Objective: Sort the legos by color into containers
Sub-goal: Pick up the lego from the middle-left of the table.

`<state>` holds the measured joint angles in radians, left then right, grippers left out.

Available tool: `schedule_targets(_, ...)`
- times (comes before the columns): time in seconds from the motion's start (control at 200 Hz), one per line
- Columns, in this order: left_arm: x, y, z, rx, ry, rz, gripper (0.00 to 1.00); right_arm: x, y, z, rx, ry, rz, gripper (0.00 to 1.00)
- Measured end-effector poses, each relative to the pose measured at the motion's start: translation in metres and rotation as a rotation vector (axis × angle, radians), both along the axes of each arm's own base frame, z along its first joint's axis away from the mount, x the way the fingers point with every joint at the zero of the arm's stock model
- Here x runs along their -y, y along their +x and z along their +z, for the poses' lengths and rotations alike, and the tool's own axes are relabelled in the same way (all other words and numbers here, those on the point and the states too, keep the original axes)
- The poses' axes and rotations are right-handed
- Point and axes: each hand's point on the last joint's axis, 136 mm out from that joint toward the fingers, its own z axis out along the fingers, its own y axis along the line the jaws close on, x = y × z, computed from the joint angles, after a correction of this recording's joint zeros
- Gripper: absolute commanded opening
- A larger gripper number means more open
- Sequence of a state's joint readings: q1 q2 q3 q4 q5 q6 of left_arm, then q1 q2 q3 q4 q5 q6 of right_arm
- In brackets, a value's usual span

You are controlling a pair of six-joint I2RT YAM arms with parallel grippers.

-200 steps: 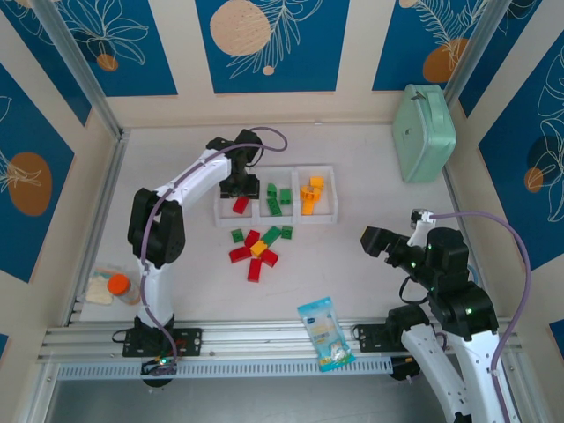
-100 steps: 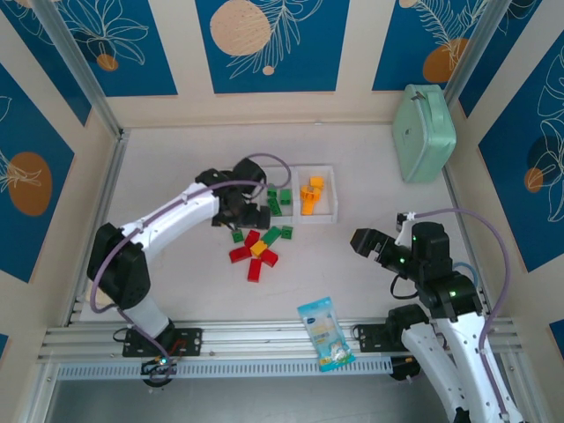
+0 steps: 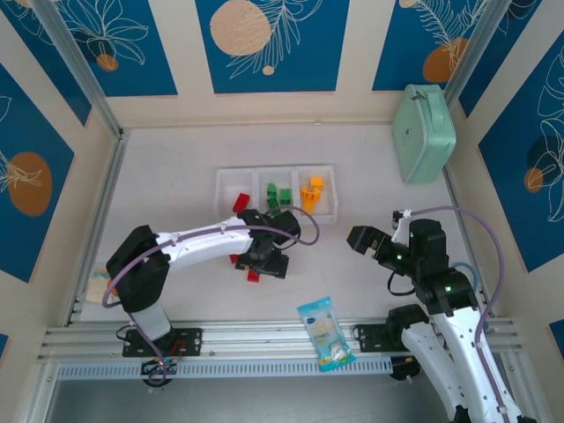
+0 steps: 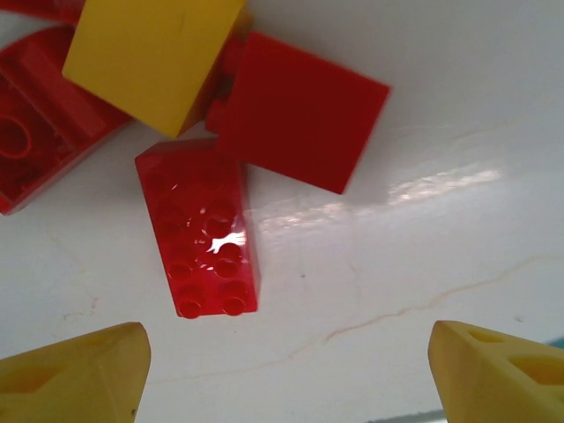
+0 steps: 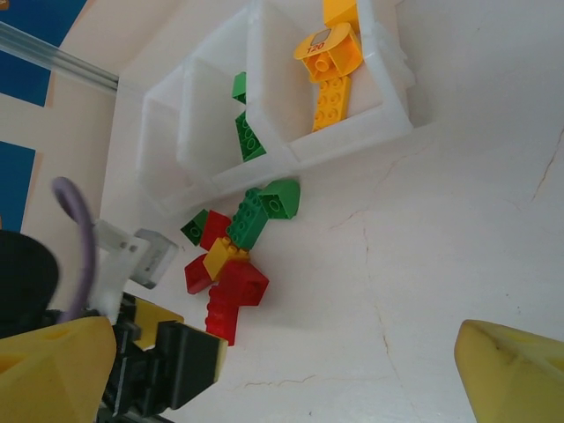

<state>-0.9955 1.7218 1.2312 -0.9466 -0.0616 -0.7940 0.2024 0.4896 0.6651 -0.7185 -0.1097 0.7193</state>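
Left hand (image 4: 286, 352) spread wide, empty, over a red lego (image 4: 207, 233) on the bench (image 4: 414, 247) just on the near side of the containers (image 3: 227, 183) – prob. light, stiff, slick plastic, so pinch across its long flat sides

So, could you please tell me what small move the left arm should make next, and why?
Probably ease the left hand forward and down over the red studs-up brick: the hand is open and empty, and that brick lies unsorted just ahead.
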Motion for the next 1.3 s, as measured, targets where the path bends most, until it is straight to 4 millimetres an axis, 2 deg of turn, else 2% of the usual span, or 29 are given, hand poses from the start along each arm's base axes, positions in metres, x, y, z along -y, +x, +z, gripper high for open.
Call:
schedule_targets(0.155, -0.009, -0.004, -0.014, -0.027, 0.037, 0.037, 0.75, -0.001, 0.001, -0.003, -0.014, -0.004, 0.005, 0.99)
schedule_targets(0.33, -0.008, -0.001, -0.034, -0.053, 0.063, 0.058, 0.69, -0.002, 0.003, -0.005, -0.033, -0.007, 0.014, 0.99)
schedule_targets(0.525, -0.018, 0.002, -0.038, -0.069, 0.094, 0.089, 0.61, -0.006, 0.008, 0.001, -0.038, -0.011, 0.034, 0.99)
schedule_targets(0.635, -0.017, 0.008, -0.051, -0.092, 0.085, 0.112, 0.56, -0.006, 0.010, 0.006, -0.027, -0.018, 0.040, 0.99)
schedule_targets(0.855, -0.015, 0.009, -0.051, -0.122, 0.054, 0.126, 0.52, -0.006, 0.011, 0.004, -0.033, -0.024, 0.046, 0.99)
schedule_targets(1.301, -0.009, 0.009, -0.050, -0.129, 0.016, 0.136, 0.20, -0.005, 0.011, 0.004, -0.029, -0.030, 0.047, 0.99)
